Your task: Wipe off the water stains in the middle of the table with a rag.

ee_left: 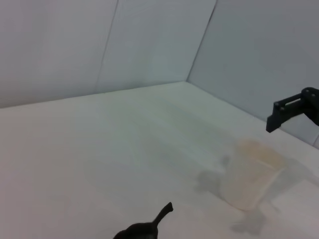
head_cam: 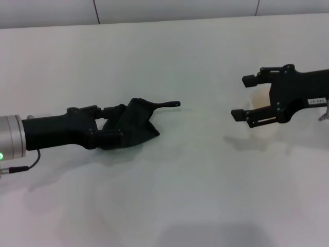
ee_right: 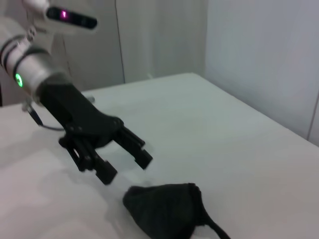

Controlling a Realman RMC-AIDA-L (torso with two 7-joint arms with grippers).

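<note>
The black rag (head_cam: 140, 123) lies crumpled on the white table (head_cam: 169, 195), left of the middle, its thin tail (head_cam: 167, 104) pointing right. My left gripper (head_cam: 114, 126) is at the rag's left side. The right wrist view shows this gripper (ee_right: 124, 163) open, raised a little, with the rag (ee_right: 164, 211) lying free just beyond its fingertips. The rag's tail (ee_left: 162, 216) also shows in the left wrist view. On the right, my right gripper (head_cam: 245, 96) is open, with nothing gripped. The water stains are not visible in any view.
A translucent whitish cup (head_cam: 258, 104) stands on the table and shows between the right gripper's fingers; in the left wrist view the cup (ee_left: 249, 174) sits lower than one right finger (ee_left: 285, 108). White walls border the table's far edge (head_cam: 169, 20).
</note>
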